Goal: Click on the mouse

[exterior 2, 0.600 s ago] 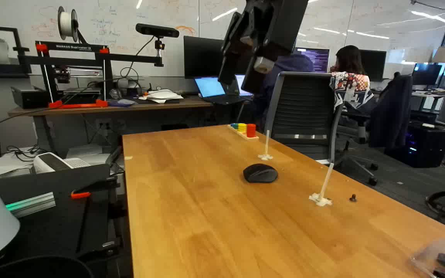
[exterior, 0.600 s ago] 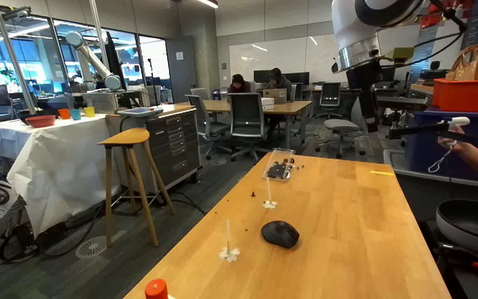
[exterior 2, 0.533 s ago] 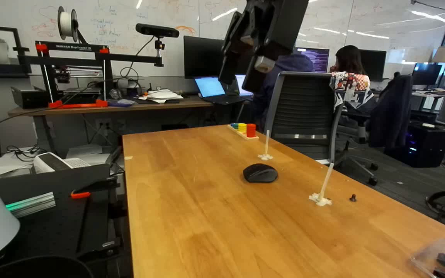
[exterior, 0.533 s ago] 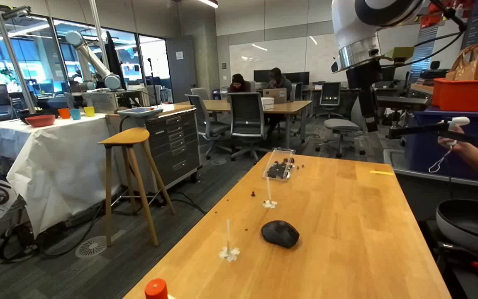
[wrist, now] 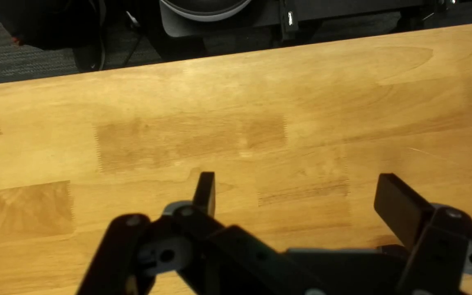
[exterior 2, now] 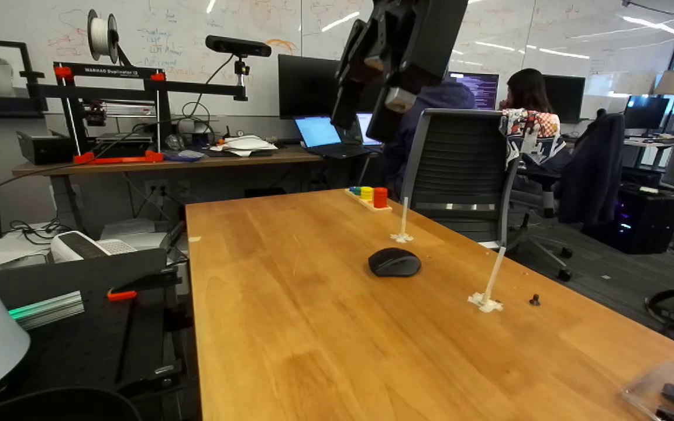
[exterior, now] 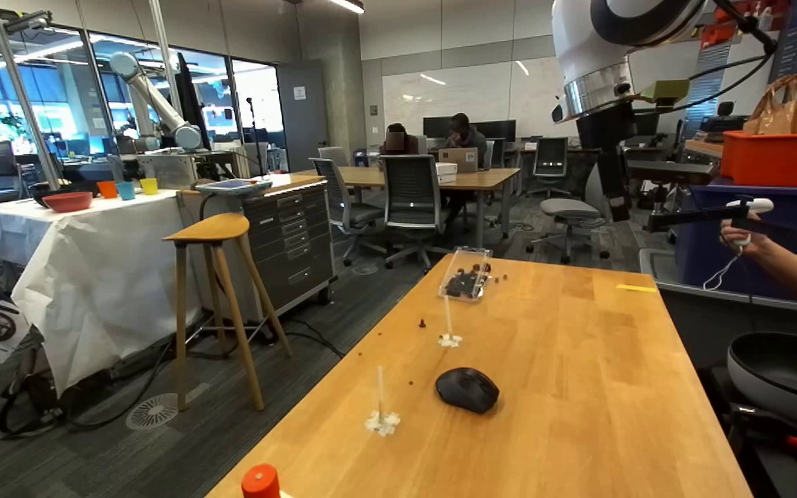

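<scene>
The mouse (exterior: 467, 390), black and low-domed, lies on the wooden table. It shows in both exterior views, also here (exterior 2: 394, 262). In the wrist view a small dark edge (wrist: 392, 249), probably part of the mouse, shows beside the right finger; the rest is hidden behind the gripper. My gripper (exterior 2: 362, 126) is high above the table, well apart from the mouse. In an exterior view it appears nearly edge-on (exterior: 620, 207). In the wrist view its fingers (wrist: 295, 180) are wide apart with only table seen between them.
Two thin upright sticks (exterior: 380, 391) (exterior: 448, 317) are taped to the table near the mouse. A clear box (exterior: 444, 282) with dark parts stands at one end. A toy with red rings (exterior 2: 380, 197) stands at the other. A small dark piece (exterior 2: 535, 300) lies near a stick.
The arm, gripper and mouse have not visibly moved. The person's hand with the white controller at the right has shifted slightly left.
</scene>
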Available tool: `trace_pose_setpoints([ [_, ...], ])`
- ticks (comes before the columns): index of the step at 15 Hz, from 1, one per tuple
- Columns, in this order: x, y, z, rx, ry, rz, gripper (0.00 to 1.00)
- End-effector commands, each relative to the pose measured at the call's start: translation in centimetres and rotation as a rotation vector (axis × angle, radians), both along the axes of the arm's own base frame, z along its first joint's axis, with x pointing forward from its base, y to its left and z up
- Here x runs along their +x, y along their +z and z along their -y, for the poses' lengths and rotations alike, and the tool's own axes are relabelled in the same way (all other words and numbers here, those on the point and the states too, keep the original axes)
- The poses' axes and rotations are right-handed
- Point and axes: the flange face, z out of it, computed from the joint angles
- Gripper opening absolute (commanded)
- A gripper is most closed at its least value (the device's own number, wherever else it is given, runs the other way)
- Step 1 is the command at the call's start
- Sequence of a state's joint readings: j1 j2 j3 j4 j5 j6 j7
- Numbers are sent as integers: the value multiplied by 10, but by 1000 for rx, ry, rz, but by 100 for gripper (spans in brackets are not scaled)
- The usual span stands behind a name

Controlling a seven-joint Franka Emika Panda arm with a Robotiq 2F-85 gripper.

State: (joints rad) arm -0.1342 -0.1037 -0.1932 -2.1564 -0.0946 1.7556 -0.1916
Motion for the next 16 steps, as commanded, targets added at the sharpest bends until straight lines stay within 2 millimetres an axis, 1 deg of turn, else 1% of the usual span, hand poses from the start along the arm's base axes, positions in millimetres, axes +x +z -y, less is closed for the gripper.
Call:
trace_pose_setpoints([
  [1,13,0,-11,-4,4,1,100],
  [2,16,-3,-18,-13,25,4,100],
  [4,26,-9,-38,-40,63,8,100],
  [7,43,-21,-76,-91,117,17,100],
  [8,49,-25,-88,-106,132,23,75],
  [9,55,-29,-99,-125,148,29,73],
  [11,66,-39,-117,-159,163,50,58],
  [14,79,-54,-132,-187,173,85,33],
  [16,88,-69,-138,-198,167,114,20],
])
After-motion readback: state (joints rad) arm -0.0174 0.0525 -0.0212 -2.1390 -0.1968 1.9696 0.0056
